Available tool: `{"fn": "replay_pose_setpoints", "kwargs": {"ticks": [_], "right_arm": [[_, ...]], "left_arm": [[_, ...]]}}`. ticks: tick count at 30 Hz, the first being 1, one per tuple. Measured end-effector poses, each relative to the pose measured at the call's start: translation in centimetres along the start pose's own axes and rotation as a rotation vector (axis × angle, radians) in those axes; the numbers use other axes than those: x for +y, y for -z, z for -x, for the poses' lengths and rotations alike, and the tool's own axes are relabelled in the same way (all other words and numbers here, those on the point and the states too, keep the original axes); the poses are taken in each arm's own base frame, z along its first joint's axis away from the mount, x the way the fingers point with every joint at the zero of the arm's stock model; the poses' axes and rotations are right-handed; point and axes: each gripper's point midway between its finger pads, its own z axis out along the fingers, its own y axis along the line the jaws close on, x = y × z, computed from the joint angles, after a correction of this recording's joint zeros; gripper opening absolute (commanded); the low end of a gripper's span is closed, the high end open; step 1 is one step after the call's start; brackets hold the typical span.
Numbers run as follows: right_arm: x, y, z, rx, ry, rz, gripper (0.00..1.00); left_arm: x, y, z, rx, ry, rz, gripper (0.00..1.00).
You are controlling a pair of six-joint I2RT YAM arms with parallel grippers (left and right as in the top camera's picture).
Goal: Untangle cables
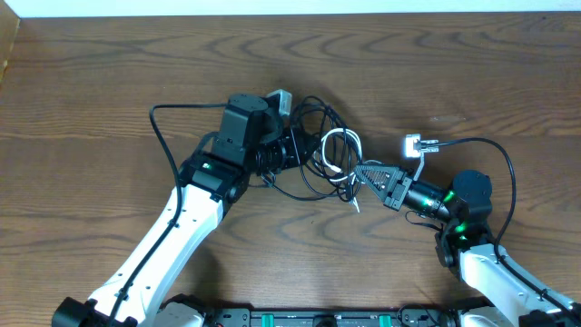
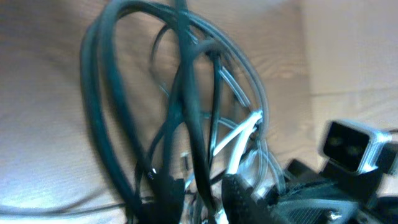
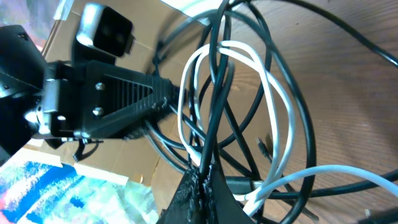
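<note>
Watching the cables (image 1: 313, 154) bunched in the middle of the desk (image 1: 109, 73): right fingers (image 3: 194, 194) clamped on black strands at the bundle's 4 o'clock edge, left fingers (image 2: 239, 198) slightly apart at 9 o'clock with a black strand loose between them. Risk: a pull from the right cinches the knot or drags the whole bundle, since left isn't anchoring. Right wrist view shows black strands threading the white cable (image 3: 227, 45) loop; overhead just shows a blob

One white cable (image 3: 236, 46) — black cables (image 2: 189, 99) too tangled to count.
</note>
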Motion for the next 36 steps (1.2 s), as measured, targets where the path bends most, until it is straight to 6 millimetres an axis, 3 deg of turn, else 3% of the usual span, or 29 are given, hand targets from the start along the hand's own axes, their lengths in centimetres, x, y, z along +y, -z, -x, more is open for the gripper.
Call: {"fn": "replay_pose_setpoints", "kwargs": {"ticks": [1,4,10,17,22,31,36], "right_arm": [[-0.1,0.0,0.0,-0.002,-0.001,-0.003,0.01],[-0.8,0.0,-0.1,-0.004,-0.027,-0.033,0.01],[-5.0,0.5,-1.3,-0.011,-0.146,-0.212,0.01],[-6.4,0.9,-0.4,-0.072,-0.140,-0.286,0.01],[-7.1,1.1,-0.3,-0.090,-0.145,-0.321,0.01],[-7.9,1.4,-0.7,-0.085,-0.168,-0.358,0.01],[-7.9,1.4,-0.7,-0.085,-0.168,-0.359,0.01]], "left_arm": [[0.6,0.0,-0.2,0.002,0.015,0.028,0.95],[2.4,0.1,-0.4,-0.003,0.053,0.116,0.96],[6.8,0.3,-1.2,-0.030,0.266,0.324,0.96],[11.2,-0.1,-5.3,0.033,0.692,0.539,0.97],[10.8,-3.1,-7.1,0.142,0.841,0.498,0.97],[6.8,-7.7,-11.1,0.362,0.958,0.384,0.96],[5.7,-8.6,-11.9,0.371,0.935,0.368,0.86]]}}
